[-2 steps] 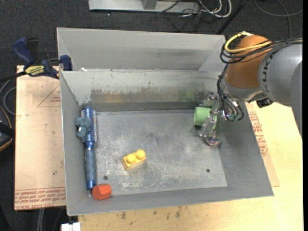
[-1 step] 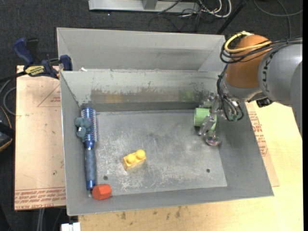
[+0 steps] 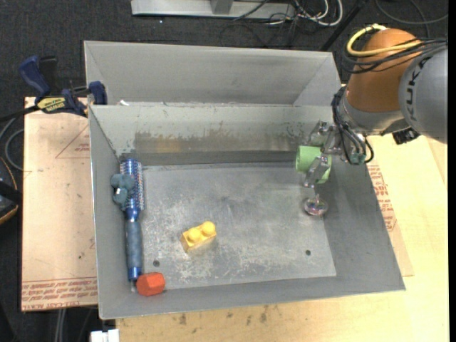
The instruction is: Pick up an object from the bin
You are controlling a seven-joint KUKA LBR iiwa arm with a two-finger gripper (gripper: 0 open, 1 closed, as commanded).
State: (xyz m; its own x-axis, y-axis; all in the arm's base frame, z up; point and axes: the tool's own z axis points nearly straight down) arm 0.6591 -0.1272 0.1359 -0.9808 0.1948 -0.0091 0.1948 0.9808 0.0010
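You've got the gripper low near the bin's back-right corner, w/ a light-green block right against it; can't tell if it's open or clamped. Yellow toy brick front-centre, blue brush along left wall.

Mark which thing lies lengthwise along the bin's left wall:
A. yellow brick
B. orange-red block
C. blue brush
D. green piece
C: the blue brush stretches along the left wall, with the orange-red block at its near end, while the yellow brick sits out on the floor.
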